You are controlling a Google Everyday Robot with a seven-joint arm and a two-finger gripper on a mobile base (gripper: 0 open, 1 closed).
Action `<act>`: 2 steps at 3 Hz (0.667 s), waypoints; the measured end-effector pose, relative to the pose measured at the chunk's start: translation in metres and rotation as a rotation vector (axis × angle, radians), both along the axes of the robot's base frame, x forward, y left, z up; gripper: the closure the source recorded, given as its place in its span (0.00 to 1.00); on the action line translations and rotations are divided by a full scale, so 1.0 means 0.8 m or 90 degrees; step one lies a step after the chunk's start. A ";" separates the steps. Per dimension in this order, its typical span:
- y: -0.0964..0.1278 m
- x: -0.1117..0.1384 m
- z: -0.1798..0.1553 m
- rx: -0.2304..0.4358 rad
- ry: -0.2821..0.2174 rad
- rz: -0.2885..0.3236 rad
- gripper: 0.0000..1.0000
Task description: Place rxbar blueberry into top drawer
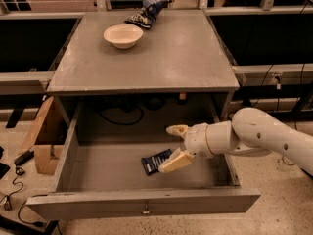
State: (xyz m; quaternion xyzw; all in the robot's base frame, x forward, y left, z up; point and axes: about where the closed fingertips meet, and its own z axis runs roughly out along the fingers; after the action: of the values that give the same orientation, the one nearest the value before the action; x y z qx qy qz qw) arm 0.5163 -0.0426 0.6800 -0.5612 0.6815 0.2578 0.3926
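"Camera view, low right: how does the pincer (176, 146) stand?"
"Spread wide, inside the top drawer (146, 202), which is pulled well out. One of its fingers (177, 130) sits high and the other low, with open space between them."
"And the rxbar blueberry (154, 162)?"
"Lying flat on the drawer floor, right of centre, its dark wrapper at an angle. The lower finger's tip overlaps the bar's right end; whether they touch I cannot tell."
"The arm?"
"The white arm (264, 136) reaches in from the right, over the drawer's side wall."
"Further out?"
"A small knob (145, 211) at the middle of the drawer front. Up on the desk (161, 62), a cream bowl (123, 35) near the back left, and a blue-and-white snack bag (146, 11) just behind it at the far edge. A cardboard box (41, 146) stands on the floor left of the drawer."
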 end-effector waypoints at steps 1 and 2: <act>0.000 0.000 0.000 0.000 0.000 0.000 0.00; 0.002 -0.001 0.004 0.015 -0.002 0.004 0.00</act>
State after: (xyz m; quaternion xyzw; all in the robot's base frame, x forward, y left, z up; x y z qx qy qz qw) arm 0.5154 -0.0413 0.6832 -0.5591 0.6760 0.2661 0.3996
